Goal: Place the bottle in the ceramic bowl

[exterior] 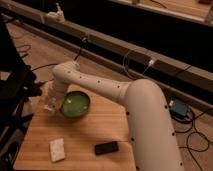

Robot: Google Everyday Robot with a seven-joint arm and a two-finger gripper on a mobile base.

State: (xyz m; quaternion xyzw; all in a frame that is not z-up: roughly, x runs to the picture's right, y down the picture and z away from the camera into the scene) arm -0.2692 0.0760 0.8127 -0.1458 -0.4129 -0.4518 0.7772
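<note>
The ceramic bowl (75, 104), shallow, round and glossy green, sits on the wooden table (100, 125) left of centre. The white arm reaches from the lower right over the table, bends at an elbow and drops down just left of the bowl. The gripper (49, 106) hangs there, close to the bowl's left rim and low over the table. A small pale shape at its lower end looks like the bottle (48, 108). It is outside the bowl, and whether it is gripped does not show.
A flat white block (57, 149) lies near the table's front left. A black flat object (106, 147) lies at the front centre, by the arm's thick base link. Dark equipment stands off the table's left edge, and cables run over the floor behind.
</note>
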